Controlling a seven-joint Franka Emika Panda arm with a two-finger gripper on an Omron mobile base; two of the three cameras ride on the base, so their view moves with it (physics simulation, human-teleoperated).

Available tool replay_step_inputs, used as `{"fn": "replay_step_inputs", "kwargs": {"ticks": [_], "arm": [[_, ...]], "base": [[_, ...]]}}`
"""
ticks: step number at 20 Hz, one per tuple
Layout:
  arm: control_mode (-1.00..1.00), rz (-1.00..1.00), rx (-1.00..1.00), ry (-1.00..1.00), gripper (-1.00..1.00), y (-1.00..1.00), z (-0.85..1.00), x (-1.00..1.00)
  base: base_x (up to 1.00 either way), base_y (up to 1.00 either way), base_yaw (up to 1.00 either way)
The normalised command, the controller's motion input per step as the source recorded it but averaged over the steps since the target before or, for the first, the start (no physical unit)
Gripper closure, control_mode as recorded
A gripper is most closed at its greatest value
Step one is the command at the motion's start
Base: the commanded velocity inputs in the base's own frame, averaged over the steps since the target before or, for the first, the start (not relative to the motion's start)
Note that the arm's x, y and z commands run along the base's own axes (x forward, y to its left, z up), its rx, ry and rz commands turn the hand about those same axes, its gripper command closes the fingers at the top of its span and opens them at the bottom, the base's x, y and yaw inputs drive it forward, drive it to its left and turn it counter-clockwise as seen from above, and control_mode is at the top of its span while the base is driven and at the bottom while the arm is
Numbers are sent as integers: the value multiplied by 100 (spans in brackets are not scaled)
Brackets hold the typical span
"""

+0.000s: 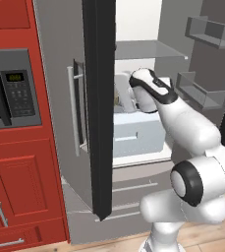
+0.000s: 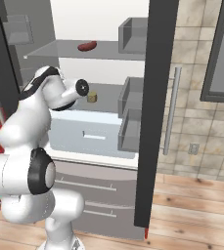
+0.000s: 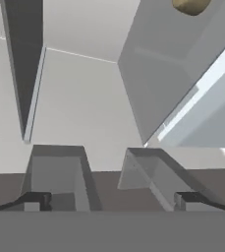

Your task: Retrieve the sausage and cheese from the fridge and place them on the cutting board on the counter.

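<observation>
- Fingertips (image 3: 35, 201) sit wide apart at the near edge of my hand view, so the tool (image 3: 114, 201) is released and carries nothing.
- My arm reaches into the open fridge (image 2: 155, 122), wrist at middle-shelf height.
- Cheese (image 2: 92, 97) rests on the middle shelf, just right of the wrist, not touched.
- Sausage (image 2: 87, 46) lies on the upper shelf (image 2: 50, 52), well above the tool.
- Microwave (image 1: 13, 88) sits in red cabinets, left of the fridge.

Fridge (image 2: 155, 122) stands with both doors open. Reddish-brown sausage (image 2: 87, 46) lies on the upper shelf, top centre-left of the right base view. Small tan cheese (image 2: 92, 97) sits on the shelf below.
</observation>
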Motion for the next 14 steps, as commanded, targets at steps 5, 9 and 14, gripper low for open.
{"fn": "replay_step_inputs", "kwargs": {"ticks": [5,9,14], "arm": [[-100,12,0,-6,-100,41,-25,48],[-100,17,-1,-3,-100,76,-27,-17],[-100,21,-1,-5,-100,97,-5,-52]], "base": [[0,0,0],[0,0,0],[0,0,0]]}}
